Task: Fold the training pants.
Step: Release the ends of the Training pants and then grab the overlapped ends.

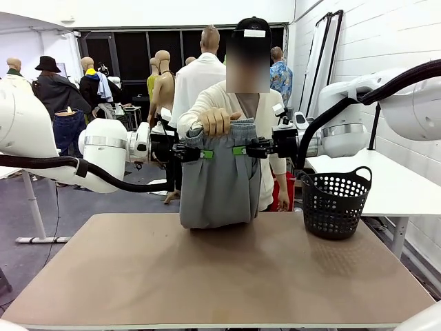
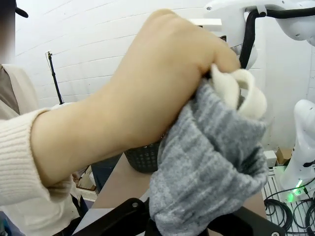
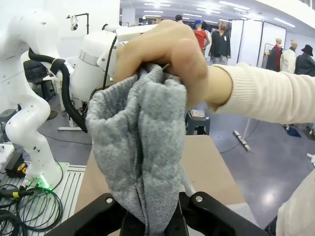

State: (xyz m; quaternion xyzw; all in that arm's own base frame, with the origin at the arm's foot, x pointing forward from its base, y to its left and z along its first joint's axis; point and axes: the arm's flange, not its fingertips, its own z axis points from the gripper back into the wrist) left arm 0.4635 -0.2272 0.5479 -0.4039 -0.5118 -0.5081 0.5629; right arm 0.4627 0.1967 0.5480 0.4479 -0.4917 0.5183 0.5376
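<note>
Front view: the training pants (image 1: 220,183) hang over the far middle of the table (image 1: 207,276), held up by the waistband. The left gripper (image 1: 200,154) pinches the band's left end and the right gripper (image 1: 242,149) its right end, both with jaws closed on the grey cloth, green pads showing at the edges. Between them the person's hand (image 1: 217,122) grasps the top of the band.

The lower end of the pants reaches the table's far edge, and whether it touches the top cannot be told. The legs cannot be made out separately. A black perforated basket (image 1: 335,203) stands on the far right of the table, well apart from the pants.

A white patch on the person's black cap (image 1: 253,29) is too small to read.

In the left wrist view the hand (image 2: 138,98) takes up most of the frame and bunches the grey knit (image 2: 211,162), which hides the fingertips below. A cream fold (image 2: 248,93) at the knuckles is hard to identify. In the right wrist view the black fingers close on the hanging cloth (image 3: 138,147), with the hand (image 3: 167,59) above it.
</note>
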